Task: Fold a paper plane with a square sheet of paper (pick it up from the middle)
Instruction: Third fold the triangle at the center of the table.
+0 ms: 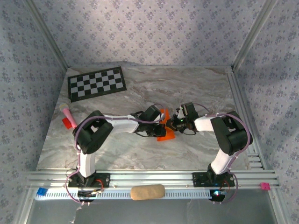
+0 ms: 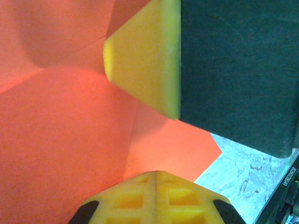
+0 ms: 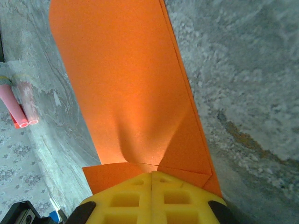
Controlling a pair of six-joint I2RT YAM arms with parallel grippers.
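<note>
Two grippers meet at the centre of the table point(image 1: 140, 149), both on the paper point(image 1: 166, 136). Top view: left gripper point(image 1: 162, 125) reaches in from 9 o'clock and right gripper point(image 1: 173, 125) from 3 o'clock, tips just beside each other over the orange sheet. Left wrist view: yellow fingers clenched at 6 o'clock, the paper pinched at the seam. It shows a crease running toward 12 o'clock and a free corner over marble at 4 o'clock. A second yellow pad on a dark body sits against the sheet at 1 o'clock. Right wrist view: fingers likewise clamped onto a folded edge, the paper stretching away to 12 o'clock as a long layered strip. Checkerboard point(image 1: 97, 83) lies flat at 10 o'clock from the paper, well apart. Red-pink object point(image 1: 68, 117) rests at 9 o'clock, near the table's left edge.
</note>
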